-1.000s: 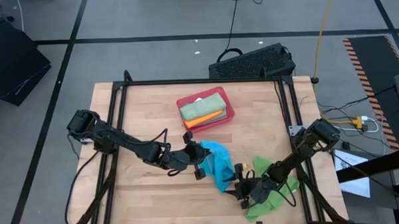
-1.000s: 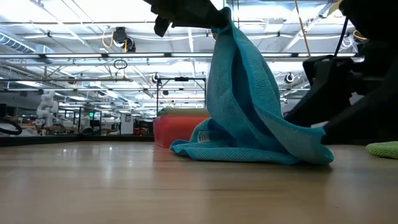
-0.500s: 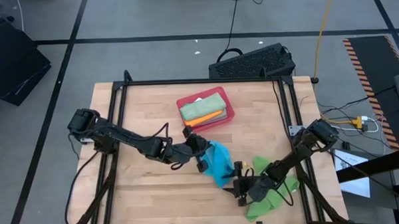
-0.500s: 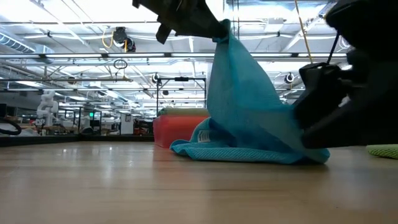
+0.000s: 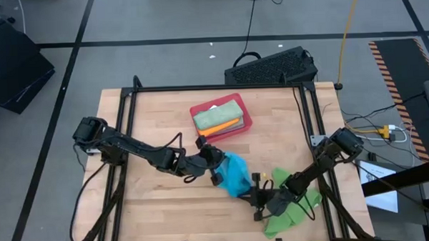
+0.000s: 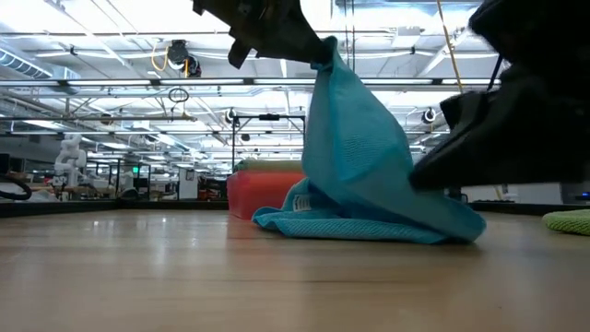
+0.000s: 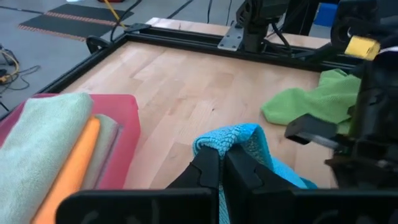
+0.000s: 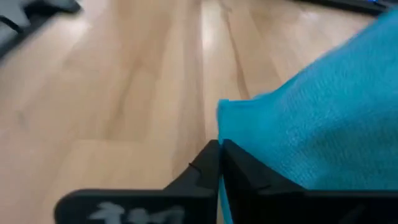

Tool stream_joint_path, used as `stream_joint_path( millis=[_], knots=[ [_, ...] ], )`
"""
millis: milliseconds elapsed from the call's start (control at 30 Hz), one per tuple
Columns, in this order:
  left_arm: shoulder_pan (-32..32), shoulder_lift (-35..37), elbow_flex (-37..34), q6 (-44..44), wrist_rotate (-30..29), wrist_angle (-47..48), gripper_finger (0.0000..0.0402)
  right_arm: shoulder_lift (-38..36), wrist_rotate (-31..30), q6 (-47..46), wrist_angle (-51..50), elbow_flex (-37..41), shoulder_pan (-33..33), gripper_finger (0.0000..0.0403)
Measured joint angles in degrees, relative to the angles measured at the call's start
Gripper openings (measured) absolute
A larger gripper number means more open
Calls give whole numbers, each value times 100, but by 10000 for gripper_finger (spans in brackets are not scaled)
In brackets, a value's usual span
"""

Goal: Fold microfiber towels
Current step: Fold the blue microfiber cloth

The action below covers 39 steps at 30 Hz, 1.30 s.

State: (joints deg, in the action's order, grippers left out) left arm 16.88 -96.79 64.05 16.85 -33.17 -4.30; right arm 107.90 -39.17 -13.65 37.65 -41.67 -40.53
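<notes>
The bright blue microfiber towel (image 5: 234, 174) stands in a peak at mid-table, its lower folds (image 6: 369, 226) lying on the wood. My left gripper (image 5: 217, 163) is shut on its top. My right gripper (image 5: 254, 198) is low at the towel's near right side, shut on its edge. A bright green towel (image 5: 292, 206) lies crumpled on the table under my right arm, and also shows in the left wrist view (image 7: 311, 102). My left gripper pinches a bunched peak of the towel (image 7: 227, 140) between its two fingers, slanting down from the table's left. The towel hangs below the fingers, with its lower part on the table. My right gripper pinches the towel's edge near a corner (image 8: 221, 118) between its two fingers. The fingers come in low from the table's right. That part of the towel sits just above the wood.
A red tray (image 5: 245, 123) at the table's far middle holds folded towels, a sage green one (image 5: 216, 115) over an orange one (image 7: 74, 168). Black frame rails (image 5: 125, 109) run along the table's edges. A black case (image 5: 273, 67) lies beyond the far edge.
My right gripper has shut on the blue towel's lower edge. The towel's trailing near part has drawn in, so the cloth stands more compact under my left gripper, which keeps its hold.
</notes>
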Motion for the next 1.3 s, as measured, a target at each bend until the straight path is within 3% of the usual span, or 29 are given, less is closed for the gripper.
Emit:
stream_joint_path(
  millis=[133,400,500,633,800,867,967,1200,1300],
  knots=[
    [0,0,0,23,15,35,12,0,-2,334,415,0,-61,53],
    [8,0,0,21,17,35,5,48,26,485,394,-13,-4,187],
    [7,0,0,26,20,33,10,228,28,780,671,-15,-3,213],
    [7,0,0,41,24,33,12,567,-228,996,1116,-15,2,201],
    [7,0,0,44,130,62,6,636,-735,1148,1189,-17,13,134],
    [7,0,0,61,142,106,11,636,-613,1237,1221,-17,38,103],
    [4,0,0,89,143,134,10,636,105,1312,1268,-48,107,72],
    [2,0,0,123,142,121,13,636,180,1274,1184,-195,230,90],
    [6,0,0,135,168,124,11,636,178,1269,1101,-199,301,79]
  ],
)
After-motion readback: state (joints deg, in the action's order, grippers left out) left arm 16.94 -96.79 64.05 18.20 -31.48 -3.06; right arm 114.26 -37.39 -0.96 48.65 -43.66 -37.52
